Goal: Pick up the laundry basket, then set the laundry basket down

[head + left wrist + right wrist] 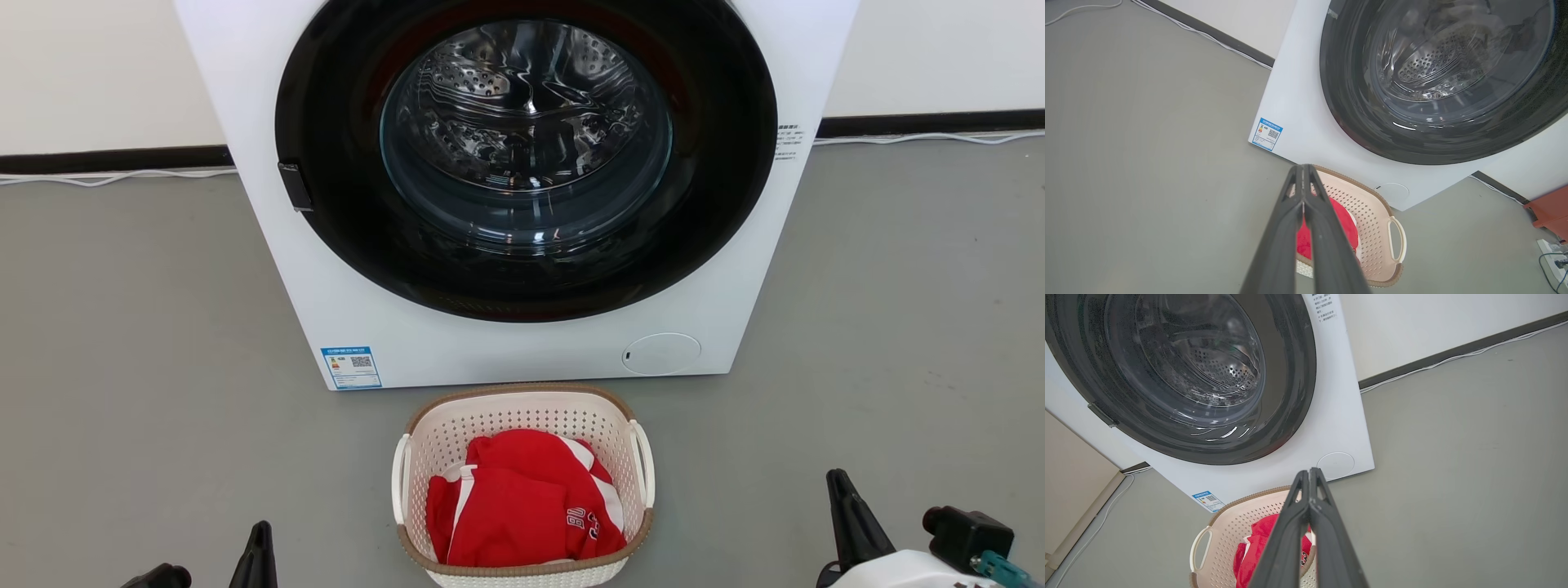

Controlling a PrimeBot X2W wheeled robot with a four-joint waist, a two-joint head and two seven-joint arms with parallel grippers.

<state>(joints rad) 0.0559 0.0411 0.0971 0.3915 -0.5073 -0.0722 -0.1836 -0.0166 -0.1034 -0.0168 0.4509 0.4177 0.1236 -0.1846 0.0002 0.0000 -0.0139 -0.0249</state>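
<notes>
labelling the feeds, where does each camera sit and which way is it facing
Head view: on the head, looking forward and down at the washing machine and laundry basket; left gripper and right gripper at lower corners.
Left wrist view: left of the basket, looking along its shut fingers toward it.
Right wrist view: mirrored from the right, shut fingers.
All share the basket's red garment.

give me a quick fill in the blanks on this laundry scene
1. The cream perforated plastic laundry basket stands on the grey ____, before the white front-loading washing machine.
2. It holds a ____ fabric garment with white stripes.
3. The left hand and right hand are both ____, apart from the basket.
Missing: floor; red; shut
</notes>
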